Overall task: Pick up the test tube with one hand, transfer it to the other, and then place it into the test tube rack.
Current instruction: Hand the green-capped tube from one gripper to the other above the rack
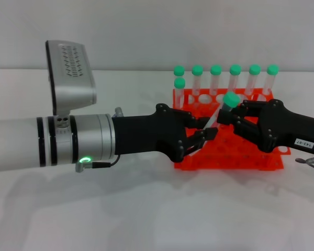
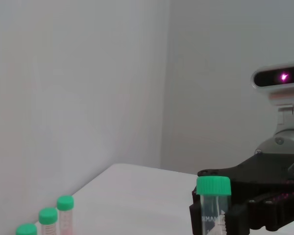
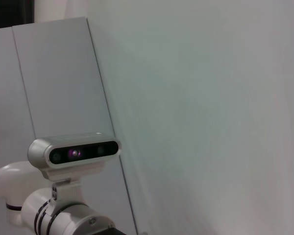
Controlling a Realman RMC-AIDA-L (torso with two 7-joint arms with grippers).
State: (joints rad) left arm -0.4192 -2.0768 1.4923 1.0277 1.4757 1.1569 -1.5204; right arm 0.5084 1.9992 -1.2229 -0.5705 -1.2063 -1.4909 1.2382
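White wall and a pale surface (image 1: 146, 219) fill the head view; mid-frame, slightly right, sits the orange-red test tube rack (image 1: 227, 159), with seven green-capped spare tubes (image 1: 235, 78) standing along its far edge, one of them a row nearer at the left.

In front of the rack the two hands meet. From the frame's left comes the left hand (image 1: 191, 137), on its silver-white forearm with a green light; from the right comes the right hand (image 1: 248, 124), black-forearmed with a white label. The test tube (image 1: 223, 110) hangs tilted between them, above the rack, cap toward the upper right.

The right hand's jaws are clenched around the tube just under the cap; the left wrist view shows black fingers (image 2: 245, 215) wrapped beside the capped end. The left hand's fingers sit at the tube's lower end, and its jaws are still gripping.

My judgement is that this is the handover itself, and the risks lie here:

- If the left hand lets go before the right grip is firm, the tube could slip and fall onto the rack.
- If both pull while clenched, the tube could twist further.
- A tilted tube may catch a hole's rim or knock the standing tubes during placement.
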